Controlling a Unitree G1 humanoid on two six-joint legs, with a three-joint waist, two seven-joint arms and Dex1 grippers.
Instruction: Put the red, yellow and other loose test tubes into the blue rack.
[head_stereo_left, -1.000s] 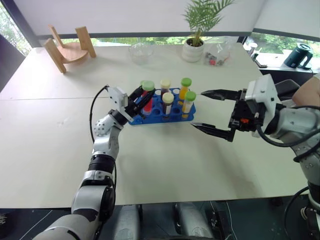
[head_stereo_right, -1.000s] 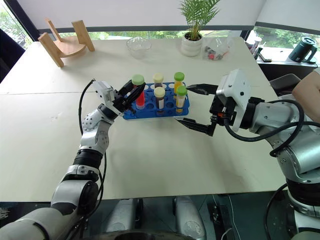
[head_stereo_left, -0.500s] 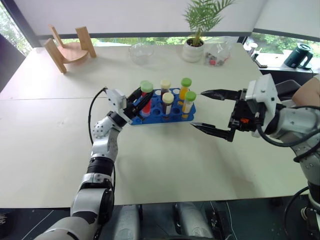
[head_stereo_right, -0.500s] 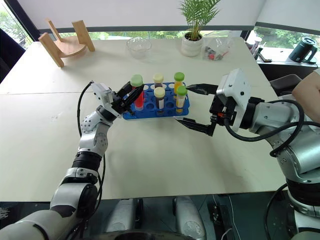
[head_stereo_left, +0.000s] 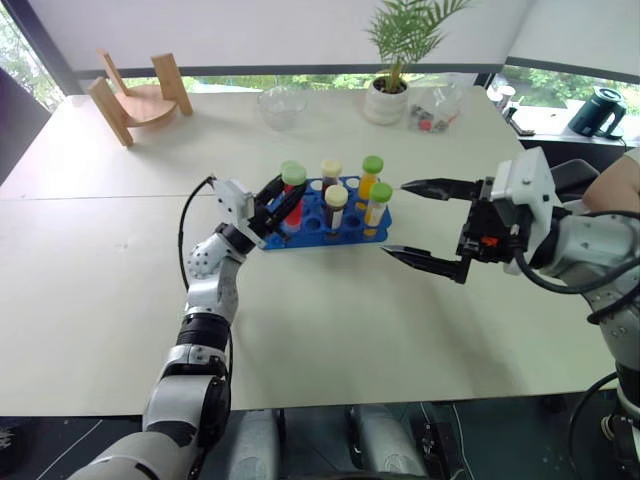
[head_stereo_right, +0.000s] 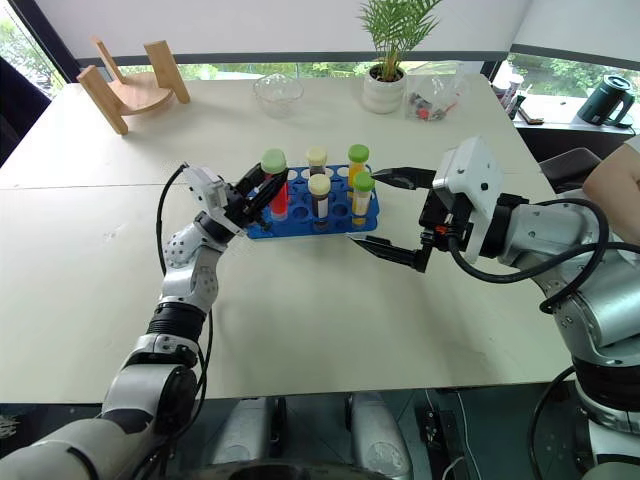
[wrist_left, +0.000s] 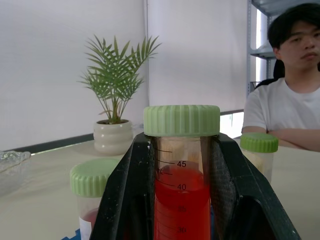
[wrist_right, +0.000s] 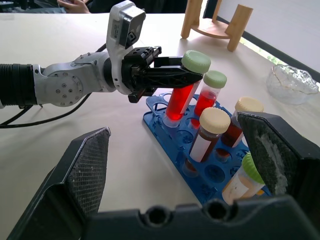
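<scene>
Left eye view: the left end effector (head_stereo_left: 283, 200) was clamped on the bright red tube (head_stereo_left: 293, 195), whose foot sat in a hole at the left end of the blue rack (head_stereo_left: 352, 228) on the tabletop (head_stereo_left: 100, 260); black fingers hid most of the glass.
Right eye view: the right end effector (head_stereo_right: 378, 214) stood wide open, holding nothing, just right of the rack.
Left wrist view: fingers (wrist_left: 127, 195) pressed both sides of the tube under its green cap (wrist_left: 181, 120); the tube's foot was cut off.
Right wrist view: the tube leaned; the yellow tube (wrist_right: 239, 186) was partly hidden behind a finger.
</scene>
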